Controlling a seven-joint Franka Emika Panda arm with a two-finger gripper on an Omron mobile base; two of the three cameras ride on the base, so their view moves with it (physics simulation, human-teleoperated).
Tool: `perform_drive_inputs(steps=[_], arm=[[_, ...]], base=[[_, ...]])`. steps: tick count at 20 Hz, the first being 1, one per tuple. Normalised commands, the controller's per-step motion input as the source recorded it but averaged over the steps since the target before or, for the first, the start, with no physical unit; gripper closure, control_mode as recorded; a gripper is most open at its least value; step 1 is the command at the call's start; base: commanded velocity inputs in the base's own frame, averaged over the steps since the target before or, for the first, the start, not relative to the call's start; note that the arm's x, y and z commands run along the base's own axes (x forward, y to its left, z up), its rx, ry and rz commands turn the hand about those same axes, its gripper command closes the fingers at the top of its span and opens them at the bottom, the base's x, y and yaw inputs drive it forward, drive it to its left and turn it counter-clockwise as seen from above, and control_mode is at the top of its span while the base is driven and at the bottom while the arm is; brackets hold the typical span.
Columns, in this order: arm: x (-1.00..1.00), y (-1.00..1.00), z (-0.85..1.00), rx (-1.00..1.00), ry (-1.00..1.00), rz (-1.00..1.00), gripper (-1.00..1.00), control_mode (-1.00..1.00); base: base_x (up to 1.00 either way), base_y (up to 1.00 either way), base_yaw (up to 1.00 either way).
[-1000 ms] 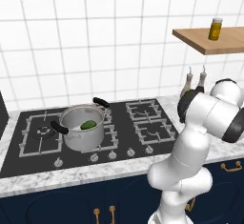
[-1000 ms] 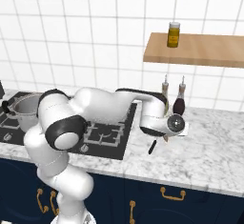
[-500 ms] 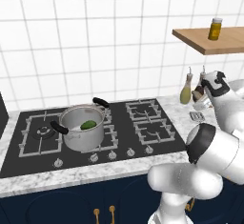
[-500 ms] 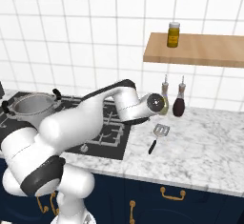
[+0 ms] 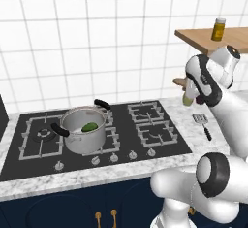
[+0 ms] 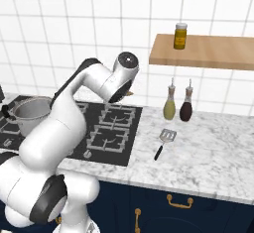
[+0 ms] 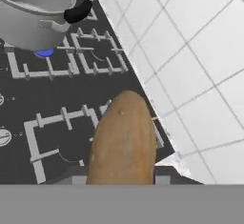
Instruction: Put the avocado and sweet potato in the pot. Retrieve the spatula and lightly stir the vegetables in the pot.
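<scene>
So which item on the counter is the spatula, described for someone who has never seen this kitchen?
Start at the black stove top and move onto the white marble counter beside it, below the wooden wall shelf. The spatula lies flat there, just in front of two upright bottles. Unlike the bottles it lies down, with a slotted silver square head and a slim black handle.
</scene>
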Motion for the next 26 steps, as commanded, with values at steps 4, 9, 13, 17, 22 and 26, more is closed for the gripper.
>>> perform_drive_inputs(steps=[4, 9, 13, 17, 22, 26], arm=[[-0.08, 1.00, 0.84, -0.40, 0.00, 0.35, 1.00, -1.00], [0.00, 1.00, 0.28, -0.38, -0.13, 0.26, 1.00, -1.00], [0.00, 1.00, 0.06, -0.35, -0.05, 0.22, 1.00, -1.00], [-0.24, 1.00, -0.21, -0.26, -0.13, 0.16, 1.00, -1.00], [-0.19, 1.00, -0.25, -0.07, -0.01, 0.25, 1.00, -1.00], [0.01, 1.00, -0.45, -0.04, 0.22, 0.32, 1.00, -1.00]], base=[[0.00, 0.00, 0.00], [0.00, 0.00, 0.00], [0.00, 0.00, 0.00], [0.00, 0.00, 0.00], [0.00, 0.00, 0.00], [0.00, 0.00, 0.00]])
